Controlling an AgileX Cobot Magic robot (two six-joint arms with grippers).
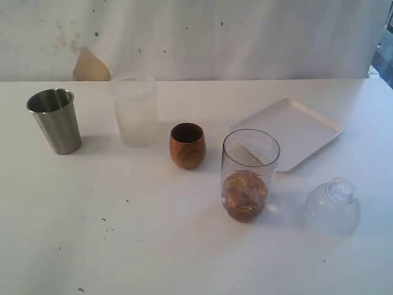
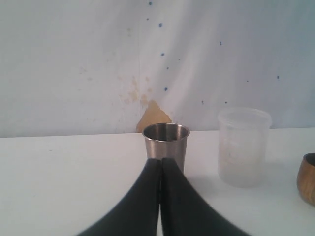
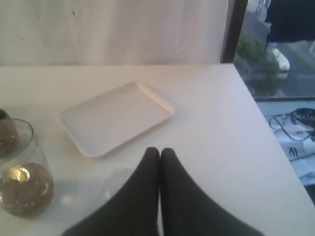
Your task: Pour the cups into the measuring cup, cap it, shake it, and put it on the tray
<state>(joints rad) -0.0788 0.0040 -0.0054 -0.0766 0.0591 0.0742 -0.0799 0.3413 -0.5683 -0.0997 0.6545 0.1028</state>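
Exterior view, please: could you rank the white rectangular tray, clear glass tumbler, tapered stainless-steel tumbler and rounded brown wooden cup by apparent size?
1. white rectangular tray
2. clear glass tumbler, though nearer the camera, which flatters it
3. tapered stainless-steel tumbler
4. rounded brown wooden cup

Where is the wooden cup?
In the exterior view the wooden cup stands near the centre, between the frosted cup on its left and the measuring cup on its right.
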